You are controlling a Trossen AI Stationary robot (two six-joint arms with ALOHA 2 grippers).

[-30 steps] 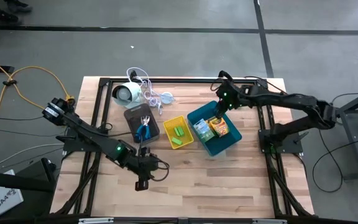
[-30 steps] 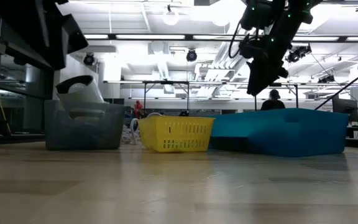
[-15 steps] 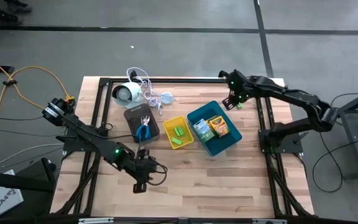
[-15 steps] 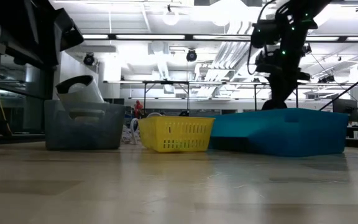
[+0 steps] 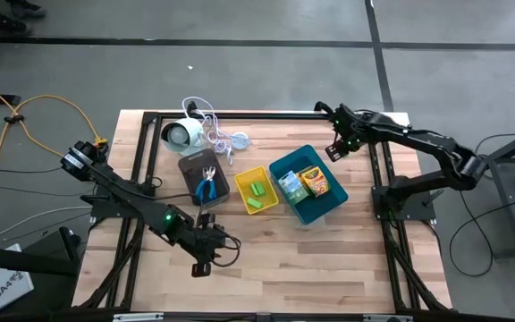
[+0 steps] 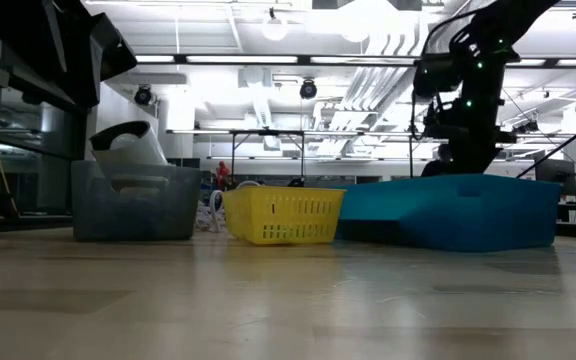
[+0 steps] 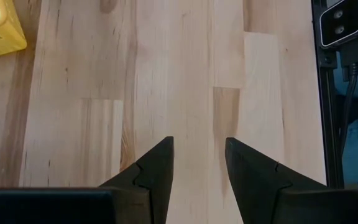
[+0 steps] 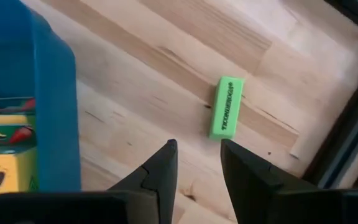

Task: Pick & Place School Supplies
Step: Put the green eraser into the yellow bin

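One bright-green block [image 8: 227,107] lies flat on the bare wood near the table's far right corner. My right gripper [image 8: 197,149] hovers open and empty just short of it, beside the blue tray [image 8: 39,93]; in the high view this gripper [image 5: 336,150] is off the tray's far right side. The blue tray [image 5: 329,204] holds a green box [image 5: 289,185] and a yellow-orange box [image 5: 316,182]. Green blocks [image 5: 257,191] lie in the yellow tray [image 5: 256,175]. Blue-handled pliers [image 5: 207,186] lie in the grey tray [image 5: 193,165]. My left gripper [image 7: 199,146] waits open over bare wood near the table's near edge [image 5: 199,266].
A white round device [image 5: 179,134] with its cord [image 5: 217,134] sits at the far edge behind the grey tray. A black frame rail [image 8: 347,118] runs close past the green block. Bare wood stretches along the near half of the table [image 5: 311,259].
My right gripper has drawn away from above the blue tray toward the table's far right corner and now hangs beside the tray's far right side. The trays and what they hold have stayed in place.
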